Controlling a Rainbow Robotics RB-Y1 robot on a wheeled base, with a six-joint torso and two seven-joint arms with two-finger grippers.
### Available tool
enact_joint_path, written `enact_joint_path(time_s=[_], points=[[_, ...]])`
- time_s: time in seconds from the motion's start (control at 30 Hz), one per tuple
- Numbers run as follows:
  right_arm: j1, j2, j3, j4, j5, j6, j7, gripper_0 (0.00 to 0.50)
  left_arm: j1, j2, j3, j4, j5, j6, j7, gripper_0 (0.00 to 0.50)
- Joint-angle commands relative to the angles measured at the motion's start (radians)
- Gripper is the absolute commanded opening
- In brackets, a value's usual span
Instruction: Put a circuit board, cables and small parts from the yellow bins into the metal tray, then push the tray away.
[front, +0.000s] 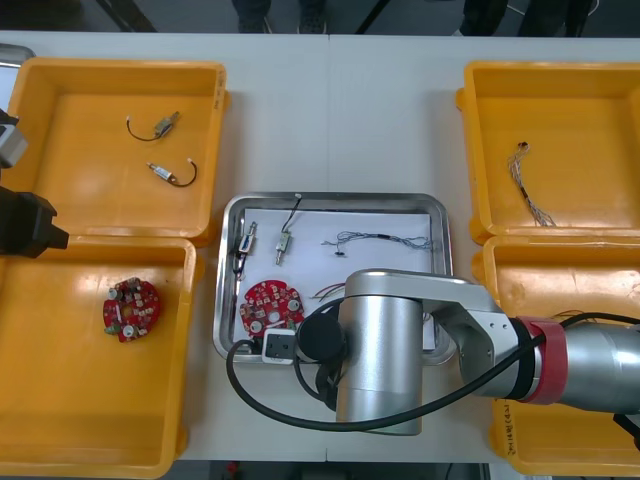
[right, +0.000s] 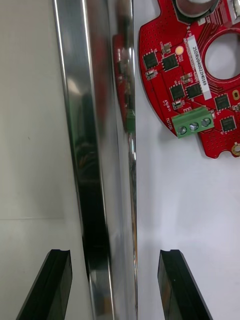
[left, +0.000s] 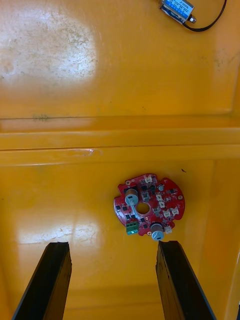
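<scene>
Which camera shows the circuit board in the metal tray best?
Right wrist view: the circuit board is close, its green connector clear. Front view shows that board small. Left wrist view shows another board, in a yellow bin.

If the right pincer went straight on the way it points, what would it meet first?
Likely the tray rim: the open right pincer straddles it, one finger over the table, the other over the tray's white floor. Depth is unclear.
</scene>
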Motion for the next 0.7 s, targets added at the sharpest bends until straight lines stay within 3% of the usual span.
enact_joint_path(time_s=[0.03,0.07,0.13,0.17,0.3,0.7], points=[[-0.028,0.019,0.014,-0.01,0.012,-0.003,-0.015,0.5,0.016,0.042,0.033,-0.031,-0.009,0.006,-0.1,0.5],[-0.028,0.019,0.015,-0.01,0.011,-0.002,-0.015,0.456,0.016,0.042,0.033,-0.031,-0.009,0.006,-0.1,0.5],[-0.028,0.019,0.014,-0.01,0.012,0.004,-0.016,0.149,0.016,0.042,0.033,-0.031,-0.009,0.006,-0.1,0.5],[-0.028,0.017,0.014,-0.01,0.012,0.006,-0.018,0.078,0.016,0.042,0.033,-0.031,-0.009,0.006,-0.1,0.5],[-0.028,0.019,0.014,-0.013,0.017,0.006,-0.022,0.0,0.016,0.042,0.033,-0.031,-0.009,0.006,-0.1,0.5],[-0.046,0.005,0.017,-0.016,0.048,0.006,-0.027,0.0,0.016,0.042,0.033,-0.031,-0.009,0.006,-0.1,0.5]])
